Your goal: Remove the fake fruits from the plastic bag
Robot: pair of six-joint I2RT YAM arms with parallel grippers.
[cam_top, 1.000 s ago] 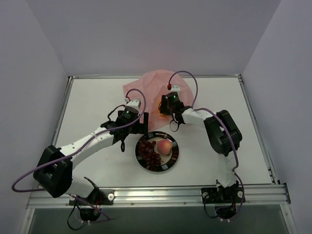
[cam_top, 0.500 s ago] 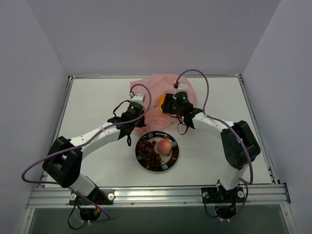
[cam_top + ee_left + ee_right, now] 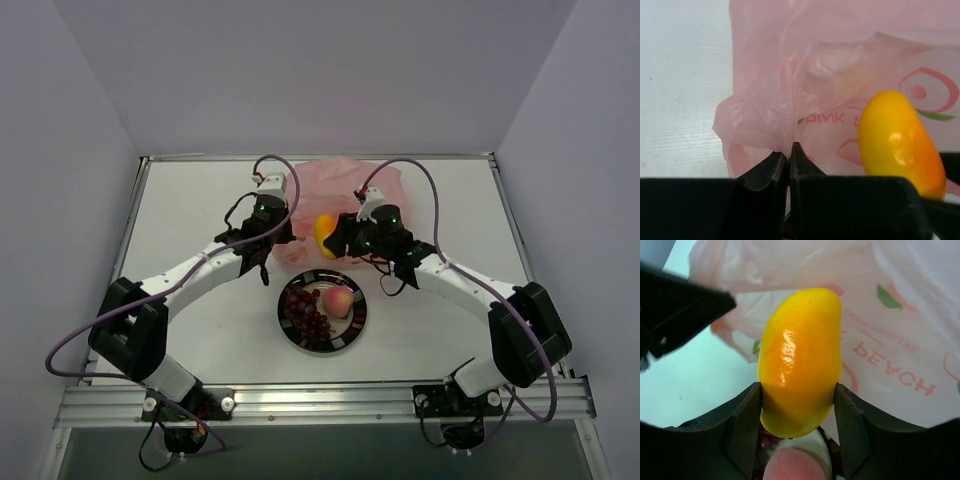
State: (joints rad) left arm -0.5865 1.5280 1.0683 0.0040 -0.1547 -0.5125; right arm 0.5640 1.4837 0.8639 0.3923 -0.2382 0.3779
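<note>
The left gripper (image 3: 789, 150) pinches a fold of the bag (image 3: 790, 75) tight; the right gripper (image 3: 797, 395) clamps the mango (image 3: 800, 355). From above, both arms hide much of the bag.

A lab test booth is showing here: plain pale walls (image 3: 320, 70) are boxing in a white table (image 3: 190, 200), a metal rail (image 3: 320, 403) running along 6 o'clock.

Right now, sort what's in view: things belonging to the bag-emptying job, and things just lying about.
Job: mango in right claw; pink bag pinched by left claw; peach and grapes on the dish.
Just there: dish, table.
</note>
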